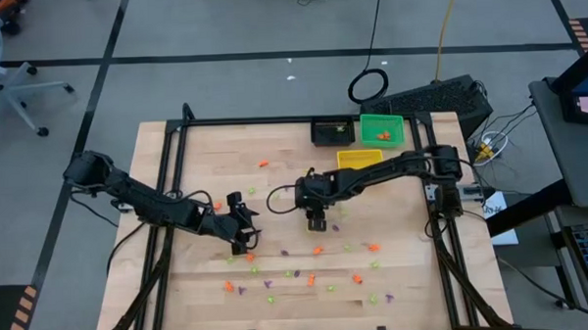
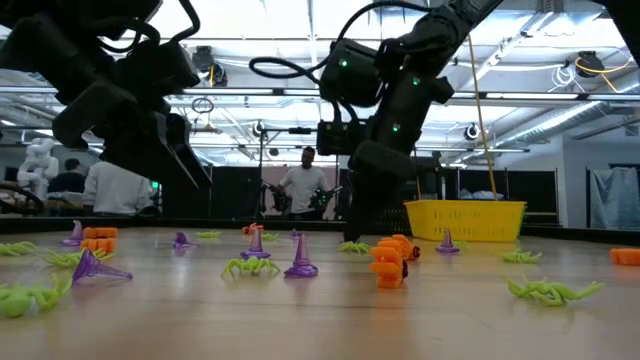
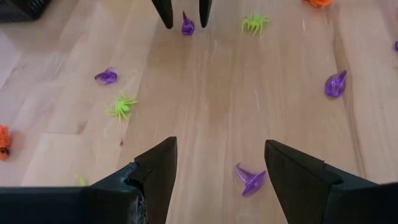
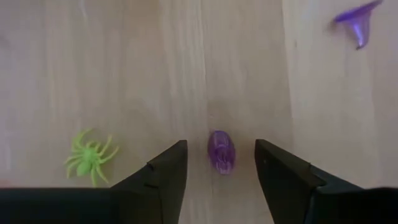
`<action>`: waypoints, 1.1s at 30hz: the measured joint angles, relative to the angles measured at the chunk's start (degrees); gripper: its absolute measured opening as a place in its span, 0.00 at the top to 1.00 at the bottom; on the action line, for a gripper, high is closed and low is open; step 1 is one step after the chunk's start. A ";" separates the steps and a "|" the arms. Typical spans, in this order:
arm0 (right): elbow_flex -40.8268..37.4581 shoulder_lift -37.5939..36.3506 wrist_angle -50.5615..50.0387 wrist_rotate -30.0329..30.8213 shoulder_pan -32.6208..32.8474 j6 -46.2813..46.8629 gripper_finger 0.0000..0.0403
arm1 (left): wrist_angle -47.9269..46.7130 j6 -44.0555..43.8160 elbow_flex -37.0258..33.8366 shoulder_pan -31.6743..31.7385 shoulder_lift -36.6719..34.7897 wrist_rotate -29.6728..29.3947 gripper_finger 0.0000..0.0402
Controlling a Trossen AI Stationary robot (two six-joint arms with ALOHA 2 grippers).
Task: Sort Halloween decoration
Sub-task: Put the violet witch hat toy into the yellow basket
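Tiny orange (image 1: 318, 249), purple (image 1: 285, 252) and light-green (image 1: 348, 247) Halloween trinkets lie scattered over the wooden table (image 1: 206, 158). My right gripper (image 4: 219, 144) is open near the table's middle and points steeply down. A small purple witch hat (image 4: 221, 151) lies on the wood between its fingertips, with a gap on each side. My left gripper (image 3: 221, 155) is open low over the table, left of centre. Another purple hat (image 3: 250, 180) lies on its side between its fingers, untouched. A green spider (image 4: 90, 155) lies beside the right gripper.
A black bin (image 1: 332, 132), a green bin (image 1: 382, 130) and a yellow bin (image 1: 359, 159) stand at the table's far right. Both grippers work close together mid-table. People stand in the room beyond the far edge (image 2: 305, 185).
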 joint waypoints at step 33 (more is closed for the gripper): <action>0.04 -1.34 -0.97 -1.13 0.28 -0.89 0.99 | 1.56 0.07 0.00 0.00 0.00 -0.04 0.40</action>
